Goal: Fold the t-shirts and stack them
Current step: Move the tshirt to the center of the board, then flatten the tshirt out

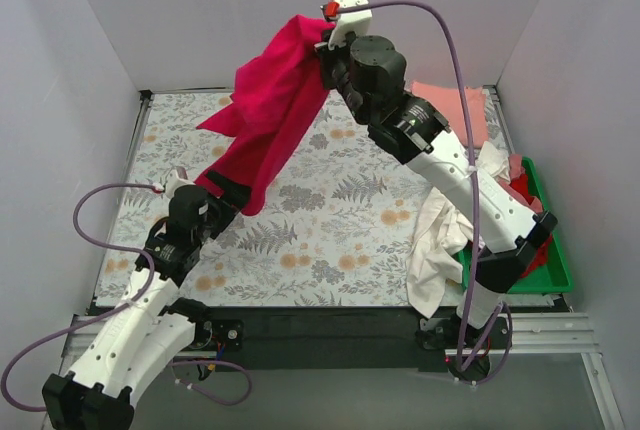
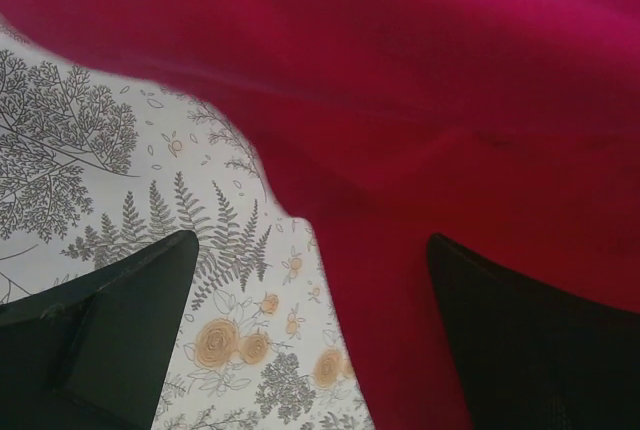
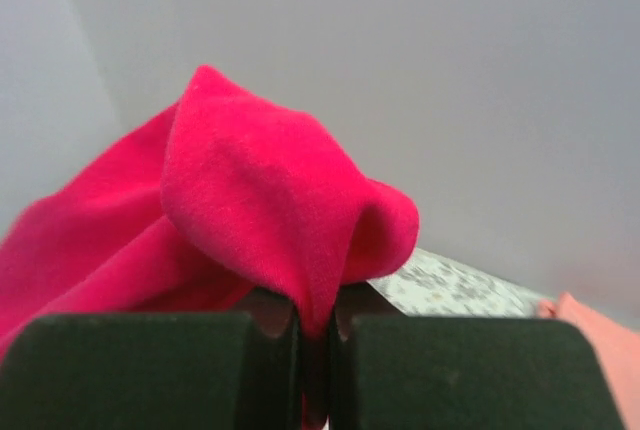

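While aloft, shirt (image 1: pixel 275 110) in right hand (image 3: pixel 314 330)

Shirt (image 1: pixel 275 100) hangs from right claw (image 3: pixel 312 335) over table (image 1: pixel 330 240); tray (image 1: pixel 560 276) right.

Pair: left arm (image 1: pixel 130 340), right arm (image 1: pixel 470 185). White shells, black joints, a purple cable (image 1: pixel 455 70) looped off each. Left gripper (image 2: pixel 310 245), right gripper (image 3: pixel 315 315): black blocky fingers (image 3: pixel 150 370).
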Motion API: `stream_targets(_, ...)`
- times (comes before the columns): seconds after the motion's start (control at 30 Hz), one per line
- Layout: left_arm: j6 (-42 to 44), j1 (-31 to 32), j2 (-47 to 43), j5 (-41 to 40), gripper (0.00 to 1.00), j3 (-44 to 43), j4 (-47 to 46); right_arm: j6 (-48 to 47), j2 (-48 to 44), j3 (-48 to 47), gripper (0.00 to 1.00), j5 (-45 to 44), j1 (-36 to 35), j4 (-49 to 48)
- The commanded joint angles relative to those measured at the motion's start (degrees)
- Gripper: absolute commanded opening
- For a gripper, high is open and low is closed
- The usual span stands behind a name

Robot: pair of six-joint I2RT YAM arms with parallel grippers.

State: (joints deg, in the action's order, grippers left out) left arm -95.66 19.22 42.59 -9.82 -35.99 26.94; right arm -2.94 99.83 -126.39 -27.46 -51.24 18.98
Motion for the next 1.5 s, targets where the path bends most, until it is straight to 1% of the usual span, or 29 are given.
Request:
stream_targets(0.0,-1.55,-0.24,-3.47,-0.28,0.98,1.18,2.41,1.61,-3.32,12.53,0.01,-15.69,4.12,-6.24)
stream_targets(0.03,-1.9,-0.24,-3.82,-0.54,0.98,1.36,2.76,2.49,-3.85,17.18,0.01,-15.17,7.18,-5.98)
stream_targets(0.07,-2.16,-0.24,-4.0,-0.98,0.98,1.53,3.38,7.37,-4.03,20.88,0.06,-13.77,9.21,-5.28)
stream_targets(0.1,-2.25,-0.24,-4.0,-1.25,0.98,1.71,3.73,10.64,-3.42,26.84,0.12,-8.45,11.58,-4.14)
stream_targets(0.13,-2.25,-0.24,-3.74,-1.25,0.98,1.8,4.0,13.28,-2.63,28.81,0.23,-4.31,16.91,-0.21)
stream_targets(0.17,-2.25,-0.24,-3.48,-1.42,0.98,1.8,4.78,17.49,-1.58,30.22,0.6,3.83,19.32,1.57)
stream_targets(0.23,-2.43,-0.24,-2.16,-1.16,0.98,2.06,5.23,18.67,1.15,34.53,0.92,8.72,23.62,4.99)
stream_targets(0.3,-2.87,-0.24,-0.33,-1.07,0.98,2.93,4.97,18.32,1.33,39.0,0.98,8.75,24.35,5.19)
stream_targets(0.43,-2.26,-0.24,3.9,-3.09,0.98,2.68,5.49,16.83,-1.91,44.11,0.98,8.22,24.26,5.1)
stream_targets(0.47,-2.17,-0.24,4.69,-3.7,0.98,2.68,5.84,16.83,-4.01,45.17,0.98,7.95,24.35,4.93)
stream_targets(0.53,-3.22,-0.33,7.4,-5.81,0.98,2.68,6.02,17.44,-6.3,50.15,0.98,7.69,24.26,3.79)
stream_targets(0.63,-3.66,-0.33,10.75,-5.91,0.98,2.76,3.22,15.87,-10.53,57.1,0.98,12.5,24.26,-0.78)
stream_targets(0.67,-3.66,-0.41,13.63,-5.39,0.98,2.68,2.34,15.08,-12.1,58.43,0.98,16.18,24.17,-3.92)
stream_targets(0.7,-3.57,-0.41,14.97,-4.95,0.98,2.76,1.55,13.94,-12.64,59.41,0.98,18.04,24.17,-5.52)
stream_targets(0.73,-3.48,-0.5,16.81,-4.68,0.98,2.42,0.15,11.14,-13.08,60.29,0.98,22.67,24.17,-6.58)
stream_targets(0.8,-3.57,-0.85,21.47,-5.03,0.98,1.63,-0.83,9.8,-13.08,60.29,0.98,26.92,24.09,-7.73)
stream_targets(0.83,-3.83,-1.12,22.88,-5.55,0.98,1.1,-1.18,8.4,-13.17,60.29,0.98,30.42,23.65,-7.99)
stream_targets(0.87,-3.92,-1.64,25.5,-6.69,0.98,0.31,-1.45,7.78,-13.26,60.64,0.98,31.41,23.47,-8.17)
stream_targets(0.93,-4.88,-2.08,27.54,-7.75,0.98,-0.39,-1.71,6.64,-13.35,61.08,0.98,31.77,22.24,-8.96)
stream_targets(1.1,-5.24,-2.96,33.51,-9.68,0.89,-2.68,-1.19,5.49,-12.12,60.48,0.98,31.33,21.27,-9.23)
stream_targets(1.2,-4.72,-3.23,35.54,-10.13,0.86,-3.47,-2.15,5.66,-10.36,58.9,0.98,30.19,21.27,-9.23)
stream_targets(1.23,-4.63,-3.23,37.2,-10.21,0.82,-3.82,-2.41,5.66,-9.31,58.37,0.98,30.1,21.27,-9.23)
stream_targets(1.3,-4.01,-3.31,39.4,-10.13,0.78,-4.61,-2.85,4.97,-8.08,56.87,0.98,30.01,21.1,-9.49)
stream_targets(1.33,-3.66,-3.4,41.76,-10.04,0.74,-5.66,-3.12,4.53,-6.33,55.04,0.98,30.1,21.01,-9.4)
stream_targets(1.4,-2.79,-3.49,44.15,-9.69,0.62,-6.9,-3.3,3.65,-4.13,52.66,0.98,29.66,20.57,-9.58)
stream_targets(1.43,-2.52,-3.49,46.33,-9.34,0.47,-7.77,-3.12,3.21,-1.51,49.69,0.98,28.7,20.48,-9.58)
stream_targets(1.47,-2.34,-3.58,47.23,-9.25,0.38,-8.13,-3.21,3.12,-0.18,48.09,0.98,28.0,20.31,-9.58)
